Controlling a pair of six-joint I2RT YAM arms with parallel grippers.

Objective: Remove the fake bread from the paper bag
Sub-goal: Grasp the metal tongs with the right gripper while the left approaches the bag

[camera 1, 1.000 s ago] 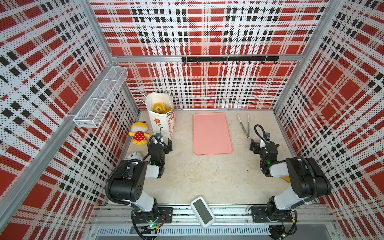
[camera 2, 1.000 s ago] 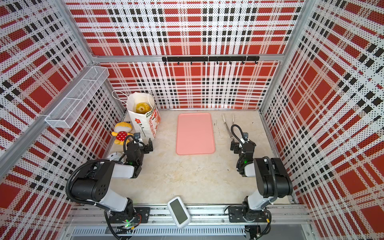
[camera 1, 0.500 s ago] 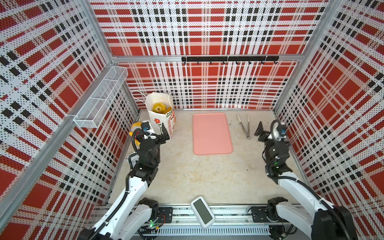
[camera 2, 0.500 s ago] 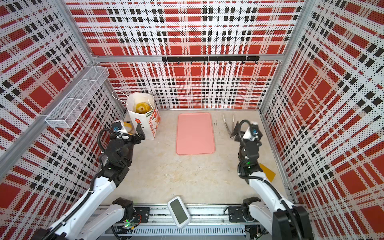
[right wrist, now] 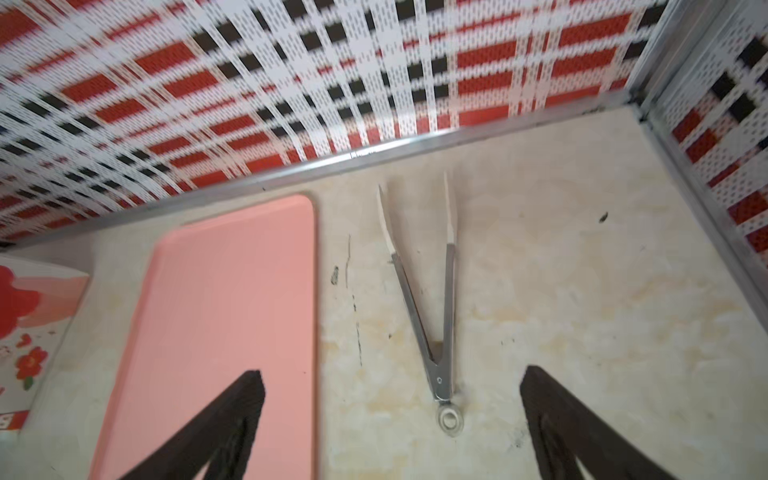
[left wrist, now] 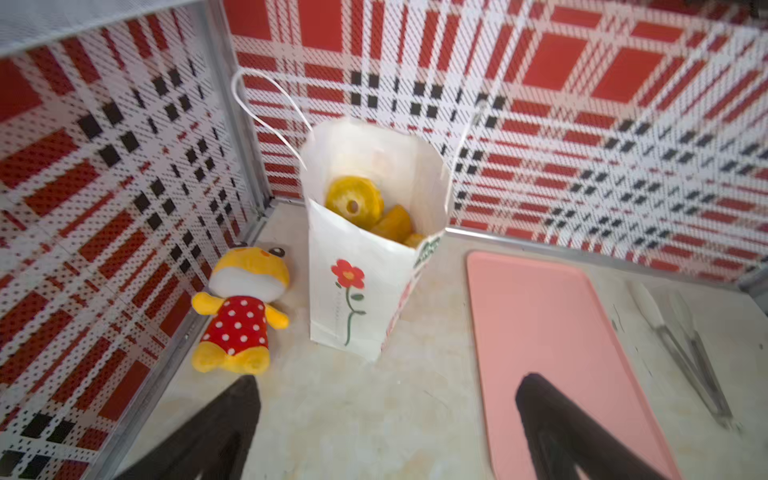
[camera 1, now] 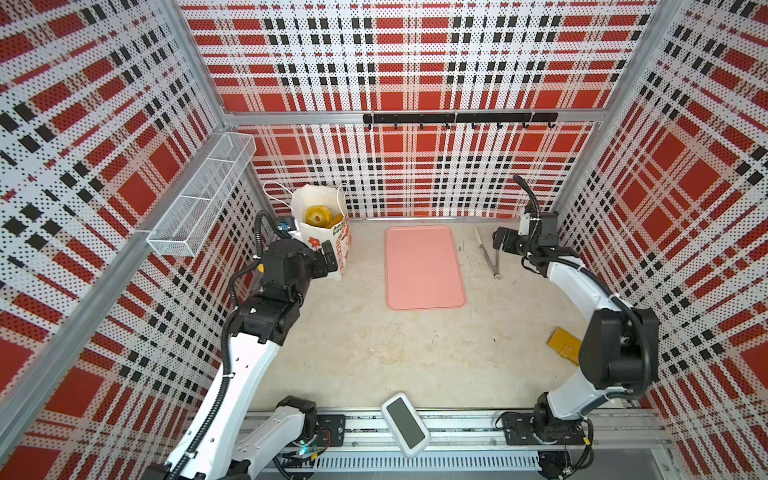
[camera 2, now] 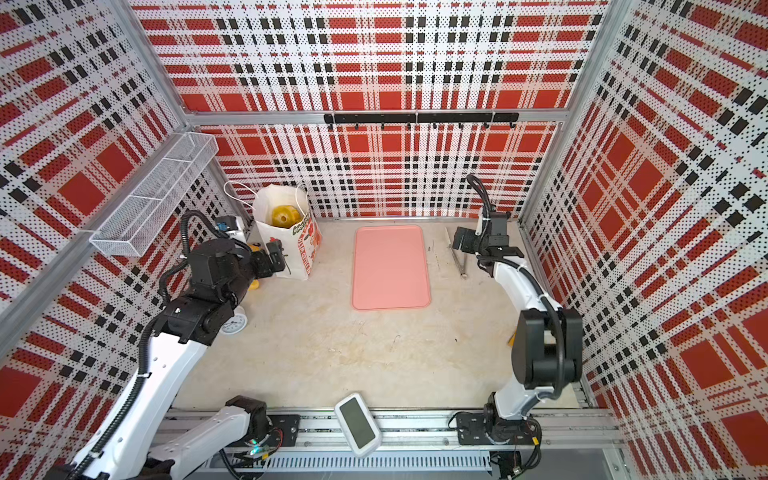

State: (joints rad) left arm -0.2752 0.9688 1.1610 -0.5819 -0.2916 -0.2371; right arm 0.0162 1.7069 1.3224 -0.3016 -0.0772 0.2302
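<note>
The task is at its very beginning. The paper bag (left wrist: 365,332) stands upright in the far left corner of the table, and the fake bread (left wrist: 353,201) lies inside it: a yellow ring cake on top and some darker pieces beside it. How many pieces are below, I cannot tell. No bread is outside the bag, and the pink tray (camera 1: 424,266) in the middle has nothing on it.

The left gripper (left wrist: 388,382) is on the near side of the bag, close to it but not touching, with its jaws wide and holding nothing. The right gripper (right wrist: 395,372) is at the far right, above the metal tongs (right wrist: 441,376), also wide and holding nothing. A yellow plush toy (left wrist: 239,316) lies left of the bag.

So all the work remains, I think: to reach into the bag and bring every bread out
</note>
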